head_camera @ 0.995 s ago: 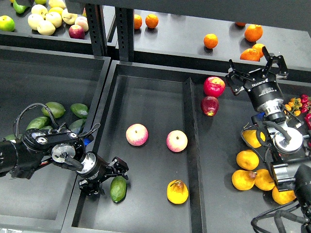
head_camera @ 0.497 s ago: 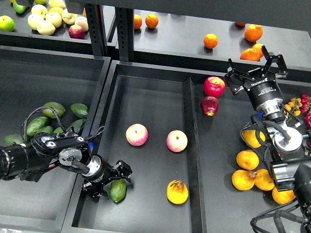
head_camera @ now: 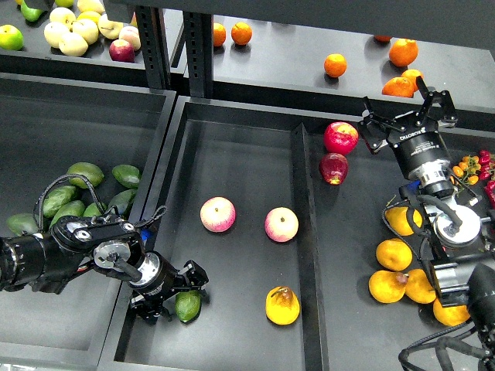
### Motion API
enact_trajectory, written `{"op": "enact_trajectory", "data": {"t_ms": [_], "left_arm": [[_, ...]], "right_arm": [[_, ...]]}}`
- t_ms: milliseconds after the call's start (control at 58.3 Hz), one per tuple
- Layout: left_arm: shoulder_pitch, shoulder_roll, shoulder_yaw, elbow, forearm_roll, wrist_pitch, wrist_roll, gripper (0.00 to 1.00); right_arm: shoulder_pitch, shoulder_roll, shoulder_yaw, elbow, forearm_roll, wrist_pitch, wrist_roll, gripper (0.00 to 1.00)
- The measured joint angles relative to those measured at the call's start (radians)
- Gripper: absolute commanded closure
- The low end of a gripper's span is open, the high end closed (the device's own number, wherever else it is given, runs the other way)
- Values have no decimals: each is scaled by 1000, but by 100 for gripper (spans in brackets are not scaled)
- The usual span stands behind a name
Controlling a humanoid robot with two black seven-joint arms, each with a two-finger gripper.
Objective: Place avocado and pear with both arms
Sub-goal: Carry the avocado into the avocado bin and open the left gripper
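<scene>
Down and leftward slid the left gripper [head_camera: 172, 294], fingers spread astride the avocado [head_camera: 187, 305] at the middle tray's [head_camera: 232, 162] near-left corner — the pear [head_camera: 283, 304] sat just right of it. Farther off, the right gripper [head_camera: 408, 117] hovered splayed beside a red apple [head_camera: 340, 137] — empty.

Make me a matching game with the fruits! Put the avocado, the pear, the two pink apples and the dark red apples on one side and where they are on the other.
Things:
1. avocado
2. pear
3. two pink apples
4. dark red apples

Places:
A. middle of the centre tray
B. right tray, near the right gripper
C. between the left gripper's fingers
D. front of the centre tray, lying free

Pairs: 1-C, 2-D, 3-A, 4-B
</scene>
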Motion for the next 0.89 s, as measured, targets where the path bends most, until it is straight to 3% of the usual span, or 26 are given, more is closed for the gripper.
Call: {"op": "enact_trajectory", "data": {"t_ms": [103,223,583,892], "left_arm": [[2,-4,-3,0,7,0,0,41],[6,-6,-16,4,10,0,0,45],[-17,0,-58,0,3,0,0,46],[-150,103,-80,-24,-63,0,0,46]], "right_arm": [[-4,0,0,0,0,6,0,0],[-14,-2,0,0,0,18,0,0],[-22,-2,0,-3,0,22,-1,0],[-28,-6,0,-5,0,28,-4,0]]}}
